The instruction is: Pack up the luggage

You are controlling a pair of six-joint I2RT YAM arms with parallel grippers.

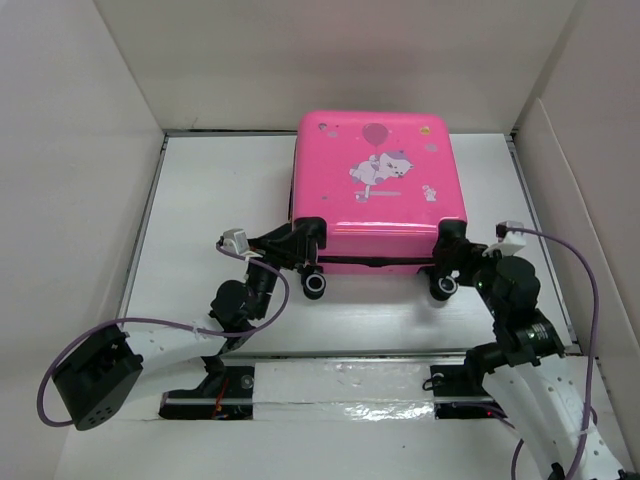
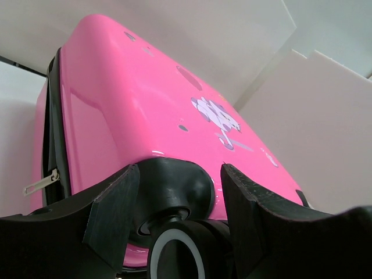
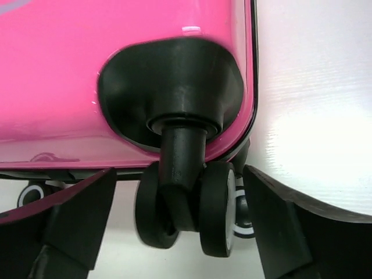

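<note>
The luggage (image 1: 375, 180) is lying flat on the white counter (image 1: 200, 200) in the upper centre of the overhead frame. It is lying shut, with its printed pink shell facing up and its far edge sitting near the back wall (image 1: 330, 60). A white cartoon animal (image 1: 385, 168) and a balloon (image 1: 374, 133) are showing on the shell. The black wheels are pointing toward the bottom of the frame, one (image 1: 316, 285) at the case's lower-left corner and one (image 1: 441, 288) at its lower-right corner. The left pincer (image 1: 303, 247) is sitting at the lower-left corner. In the left wrist view this pincer (image 2: 179, 180) is standing apart, its padded fingers (image 2: 116, 203) flanking the black wheel housing (image 2: 180, 186) above the grey-rimmed wheel (image 2: 177, 256); whether the pads are touching the housing cannot be told. A silver zipper pull (image 2: 40, 181) is hanging from the black zipper line at the left of that frame. The right pincer (image 1: 447, 250) is sitting at the lower-right corner. In the right wrist view it (image 3: 179, 180) is likewise standing apart, its fingers (image 3: 81, 221) flanking the twin caster (image 3: 218, 209) with clear gaps on both sides. Neither pincer is clamping anything.
</note>
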